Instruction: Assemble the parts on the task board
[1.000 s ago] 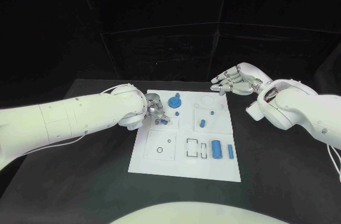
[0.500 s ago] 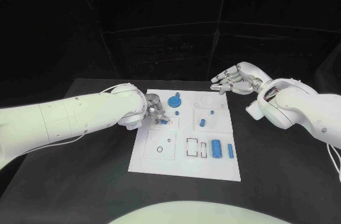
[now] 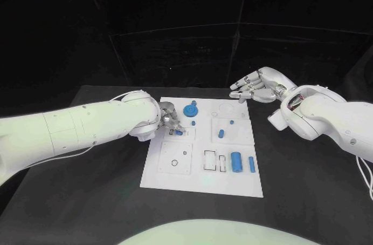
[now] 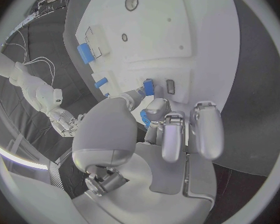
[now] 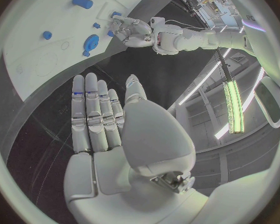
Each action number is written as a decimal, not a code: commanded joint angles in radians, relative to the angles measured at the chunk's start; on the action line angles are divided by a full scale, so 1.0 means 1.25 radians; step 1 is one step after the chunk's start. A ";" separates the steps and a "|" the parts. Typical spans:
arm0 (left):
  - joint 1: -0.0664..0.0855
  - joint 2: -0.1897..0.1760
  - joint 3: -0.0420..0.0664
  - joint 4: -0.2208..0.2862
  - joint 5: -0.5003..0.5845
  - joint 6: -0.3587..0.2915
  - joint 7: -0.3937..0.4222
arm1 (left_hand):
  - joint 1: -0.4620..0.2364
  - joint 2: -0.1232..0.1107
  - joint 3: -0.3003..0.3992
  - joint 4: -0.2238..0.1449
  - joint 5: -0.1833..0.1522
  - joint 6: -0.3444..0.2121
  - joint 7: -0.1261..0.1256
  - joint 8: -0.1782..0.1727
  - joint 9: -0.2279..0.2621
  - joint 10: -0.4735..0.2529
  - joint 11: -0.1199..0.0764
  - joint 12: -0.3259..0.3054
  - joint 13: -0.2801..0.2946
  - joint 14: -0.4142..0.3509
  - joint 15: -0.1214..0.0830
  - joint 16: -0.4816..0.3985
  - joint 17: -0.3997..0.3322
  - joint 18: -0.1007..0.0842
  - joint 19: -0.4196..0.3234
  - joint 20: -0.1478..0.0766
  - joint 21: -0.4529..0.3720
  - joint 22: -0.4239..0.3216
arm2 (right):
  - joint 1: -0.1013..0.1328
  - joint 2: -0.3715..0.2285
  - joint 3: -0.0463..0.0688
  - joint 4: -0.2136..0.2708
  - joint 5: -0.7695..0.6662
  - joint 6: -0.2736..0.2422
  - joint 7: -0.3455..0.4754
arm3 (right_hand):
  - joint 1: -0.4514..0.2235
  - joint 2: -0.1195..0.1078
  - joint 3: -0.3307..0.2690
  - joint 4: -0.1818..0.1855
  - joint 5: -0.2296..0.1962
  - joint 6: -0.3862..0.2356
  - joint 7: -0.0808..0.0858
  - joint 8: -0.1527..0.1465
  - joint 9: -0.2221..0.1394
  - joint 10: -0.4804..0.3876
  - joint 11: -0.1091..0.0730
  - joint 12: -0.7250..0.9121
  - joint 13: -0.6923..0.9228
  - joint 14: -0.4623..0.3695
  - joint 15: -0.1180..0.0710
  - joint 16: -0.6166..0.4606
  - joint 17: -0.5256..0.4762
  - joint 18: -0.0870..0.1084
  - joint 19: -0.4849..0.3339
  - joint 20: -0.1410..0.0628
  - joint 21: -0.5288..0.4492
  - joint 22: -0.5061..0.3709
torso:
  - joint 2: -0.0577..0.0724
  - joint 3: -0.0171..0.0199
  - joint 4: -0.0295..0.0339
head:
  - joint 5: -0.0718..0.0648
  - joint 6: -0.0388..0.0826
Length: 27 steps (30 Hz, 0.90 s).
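The white task board [image 3: 204, 176] lies in the middle of the black table. My left hand [image 3: 168, 121] hovers over the board's left edge and pinches a small blue part [image 3: 178, 131] between thumb and a finger, just above the board [image 4: 196, 30]; the left wrist view shows the same part [image 4: 149, 86] beside a small slot [image 4: 170, 86]. A blue round knob [image 3: 193, 112], a short blue peg [image 3: 221, 133] and two blue cylinders [image 3: 236, 162] sit on the board. My right hand [image 3: 256, 88] is raised beyond the board's far right corner, fingers gently curled and together [image 5: 96, 114], holding nothing.
Black table [image 3: 85, 202] surrounds the board on all sides. Outlined empty recesses [image 3: 175, 161] lie in the board's near left quarter. My left forearm [image 3: 77, 129] stretches across the table's left side. In the right wrist view the left hand [image 5: 130, 30] shows beside the board [image 5: 34, 55].
The left hand's fingers have not shifted around the small blue part, which sits where it was. The right hand has barely moved.
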 commanded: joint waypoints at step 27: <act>-0.001 0.023 -0.001 -0.026 -0.003 0.029 -0.023 | -0.073 -0.004 -0.043 0.020 0.002 0.022 -0.007 0.014 0.012 0.020 -0.005 0.031 0.029 0.086 -0.010 0.003 0.211 -0.009 0.016 -0.006 0.014 0.018 | 0.002 0.004 0.000 0.001 0.001 0.005 0.005 | 0.004 0.007 -0.004 -0.002 0.004 -0.006 0.003 -0.002 0.000 -0.008 0.001 -0.004 -0.002 -0.002 0.003 -0.006 -0.001 0.003 0.001 0.005 -0.004 -0.002 | -0.001 0.0009 -0.0014 | -0.003 -0.004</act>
